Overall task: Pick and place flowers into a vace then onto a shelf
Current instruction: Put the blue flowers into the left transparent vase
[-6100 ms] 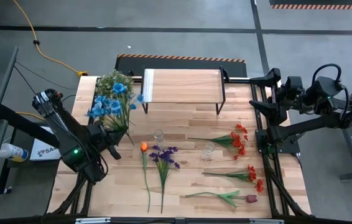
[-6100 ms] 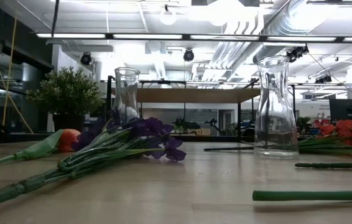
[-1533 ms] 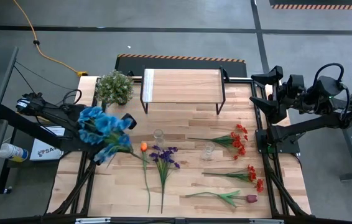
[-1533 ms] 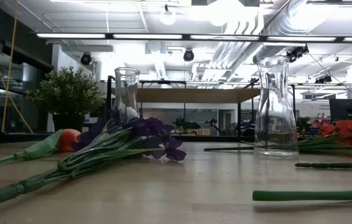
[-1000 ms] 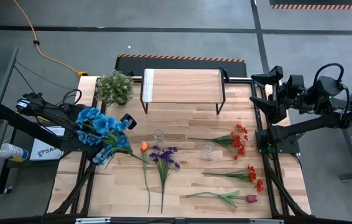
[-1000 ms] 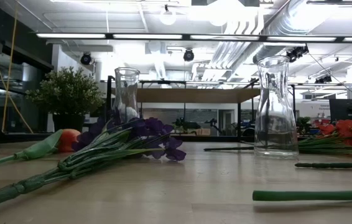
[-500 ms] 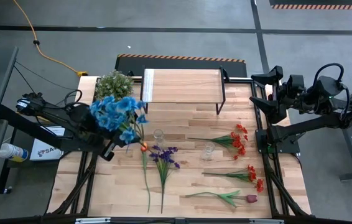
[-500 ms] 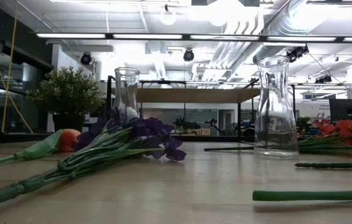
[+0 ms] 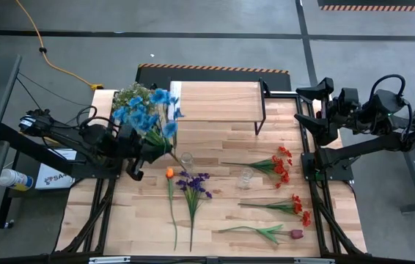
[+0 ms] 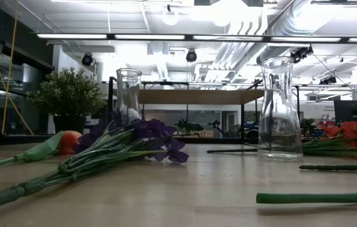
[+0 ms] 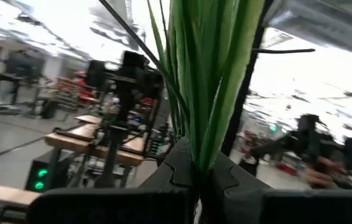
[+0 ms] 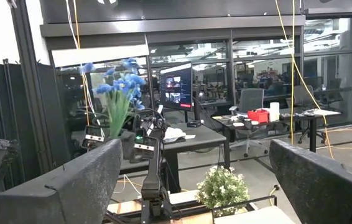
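The left gripper [image 11: 196, 177] is pinching the green stems of the blue flowers [image 9: 147, 114], holding the bunch upright above the table's [image 9: 222, 216] left side. The stem tips are hanging well above the height of a small glass vase [image 9: 186, 158]. A second vase [image 9: 245, 177] is standing to its right. Purple flowers [image 9: 193, 185], an orange bloom [image 9: 169, 173] and red flowers [image 9: 281, 163] are lying flat on the table. The shelf [image 9: 215, 101] is standing at the far edge. The right gripper [image 12: 188, 180] is waiting, fingers spread, beyond the table's right edge.
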Action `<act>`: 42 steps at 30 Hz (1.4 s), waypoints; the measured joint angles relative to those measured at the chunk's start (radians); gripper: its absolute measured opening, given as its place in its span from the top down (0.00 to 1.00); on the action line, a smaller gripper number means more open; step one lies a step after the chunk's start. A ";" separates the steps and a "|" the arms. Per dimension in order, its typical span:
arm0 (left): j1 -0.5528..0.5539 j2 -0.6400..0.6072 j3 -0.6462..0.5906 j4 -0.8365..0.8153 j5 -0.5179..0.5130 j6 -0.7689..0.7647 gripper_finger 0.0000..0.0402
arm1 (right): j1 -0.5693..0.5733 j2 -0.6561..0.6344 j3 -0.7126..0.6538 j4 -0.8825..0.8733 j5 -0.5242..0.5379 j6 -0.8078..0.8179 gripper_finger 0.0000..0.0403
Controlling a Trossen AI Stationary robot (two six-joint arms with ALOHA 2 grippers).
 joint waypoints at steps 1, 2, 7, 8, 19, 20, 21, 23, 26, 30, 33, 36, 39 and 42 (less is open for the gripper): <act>0.000 0.000 0.000 0.000 -0.022 -0.004 0.91 | 0.000 0.000 0.000 0.000 0.000 0.000 0.02; 0.000 0.000 0.000 0.000 -0.043 -0.006 0.91 | 0.000 0.000 0.000 0.000 0.000 0.000 0.02; 0.000 0.000 0.000 0.000 -0.130 -0.053 0.91 | 0.000 0.000 0.000 0.000 0.000 0.000 0.02; 0.000 0.000 0.000 0.000 -0.145 -0.065 0.91 | 0.000 0.000 0.000 0.000 0.000 0.000 0.02; 0.000 0.000 0.000 -0.090 -0.380 -0.153 0.91 | 0.000 0.000 0.000 0.000 0.000 0.000 0.02; 0.000 0.000 0.000 -0.093 -0.383 -0.161 0.91 | 0.000 0.000 0.000 0.000 0.000 0.000 0.02; 0.000 0.000 0.000 -0.095 -0.384 -0.162 0.91 | 0.000 0.000 0.000 0.000 0.000 0.000 0.02; 0.000 0.000 0.000 -0.097 -0.394 -0.162 0.91 | 0.000 0.000 0.000 0.000 0.001 0.000 0.02; 0.000 0.000 0.000 -0.098 -0.416 -0.162 0.91 | 0.000 0.000 0.000 -0.005 0.020 0.000 0.02; 0.000 0.000 0.000 -0.116 -0.466 -0.155 0.91 | 0.000 0.000 0.000 -0.010 0.023 0.000 0.02; 0.000 0.000 0.000 -0.151 -0.511 -0.129 0.91 | 0.000 0.000 0.000 -0.010 0.023 0.000 0.02; 0.000 0.018 0.000 -0.159 -0.529 -0.080 0.91 | 0.000 0.000 0.000 -0.010 0.023 0.001 0.02; 0.000 0.020 0.000 -0.165 -0.521 -0.027 0.91 | 0.000 0.000 0.000 -0.010 0.023 0.001 0.02; 0.000 0.026 0.001 -0.164 -0.506 0.009 0.91 | 0.000 0.000 0.000 -0.009 0.023 0.001 0.02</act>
